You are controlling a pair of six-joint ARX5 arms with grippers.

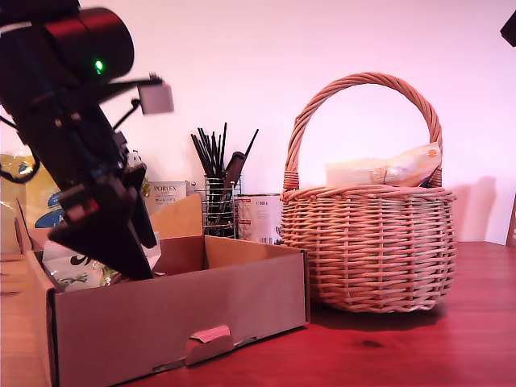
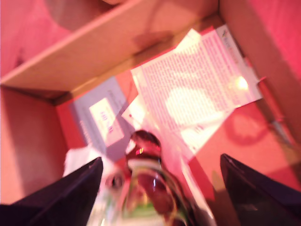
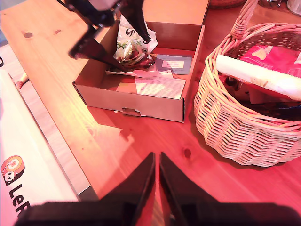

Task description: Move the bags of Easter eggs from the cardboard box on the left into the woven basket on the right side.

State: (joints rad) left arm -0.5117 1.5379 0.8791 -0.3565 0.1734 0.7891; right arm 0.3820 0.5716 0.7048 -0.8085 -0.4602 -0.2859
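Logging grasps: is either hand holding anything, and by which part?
Nothing held. My first hand stands open around a white bag; my second hand is shut, empty.

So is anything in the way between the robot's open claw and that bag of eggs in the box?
Nothing visible is. My first gripper hangs open inside the cardboard box, with the white bag of Easter eggs right between its fingers. Only flat paper sheets lie farther along the box floor, not between them.
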